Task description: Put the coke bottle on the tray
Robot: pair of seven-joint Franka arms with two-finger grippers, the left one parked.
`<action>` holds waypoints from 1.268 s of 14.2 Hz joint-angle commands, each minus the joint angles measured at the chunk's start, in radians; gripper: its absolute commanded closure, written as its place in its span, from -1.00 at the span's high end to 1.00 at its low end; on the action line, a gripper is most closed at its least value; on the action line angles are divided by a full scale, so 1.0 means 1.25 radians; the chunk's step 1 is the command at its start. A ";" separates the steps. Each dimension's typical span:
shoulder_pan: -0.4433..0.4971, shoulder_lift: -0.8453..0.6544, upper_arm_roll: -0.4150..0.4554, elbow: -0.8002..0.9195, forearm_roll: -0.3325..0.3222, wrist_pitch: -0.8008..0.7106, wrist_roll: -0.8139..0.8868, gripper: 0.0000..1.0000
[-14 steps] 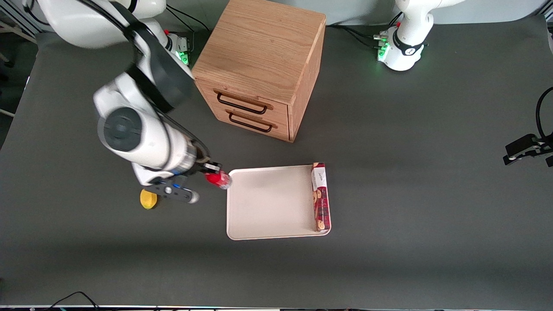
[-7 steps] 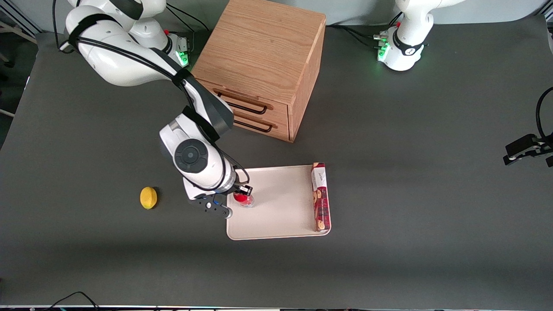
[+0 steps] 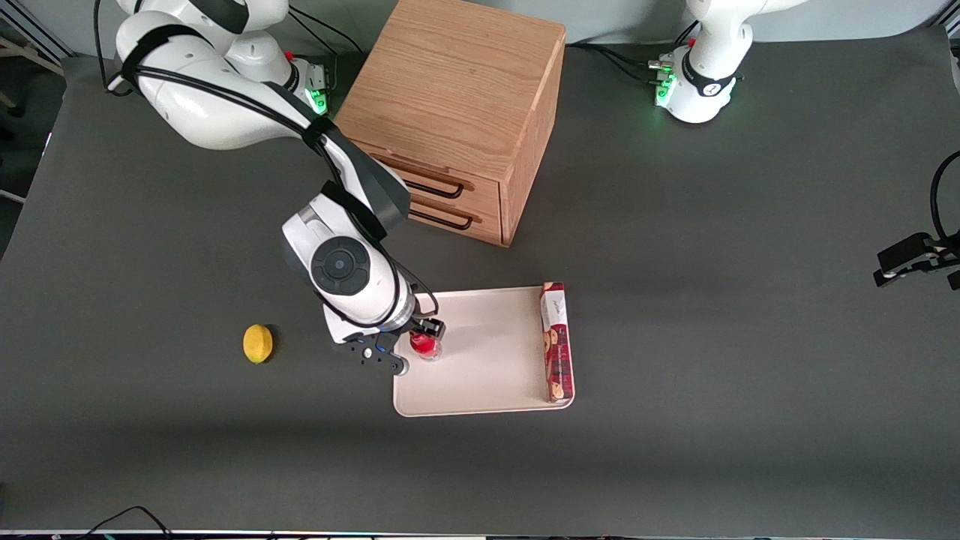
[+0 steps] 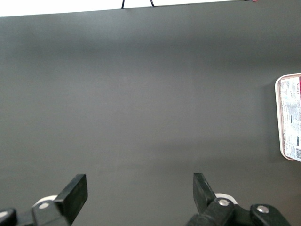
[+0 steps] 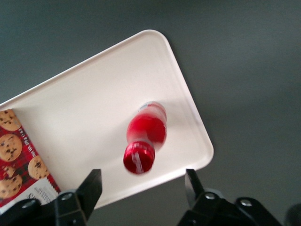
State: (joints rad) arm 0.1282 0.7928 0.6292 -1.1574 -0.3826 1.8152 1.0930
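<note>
The coke bottle, small and red with a red cap, stands on the cream-white tray, close to the tray's edge toward the working arm's end. My right gripper hovers right above it. In the right wrist view the gripper is open, its two black fingers spread wide and clear of the bottle. The cap points up at the camera, and the bottle's base rests on the tray.
A red cookie box lies along the tray's edge toward the parked arm's end; it also shows in the right wrist view. A yellow lemon lies on the table toward the working arm's end. A wooden drawer cabinet stands farther from the front camera.
The gripper carried the bottle from beside the tray's corner to over the tray. The bottle now stands on the tray, and the wrist has shifted slightly since half a second ago.
</note>
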 commanded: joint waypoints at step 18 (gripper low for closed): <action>-0.137 -0.762 -0.431 -0.603 0.312 -0.081 -0.792 1.00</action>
State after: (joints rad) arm -0.0570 -0.0862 0.1207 -1.8133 -0.0237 1.6561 0.1239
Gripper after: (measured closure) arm 0.000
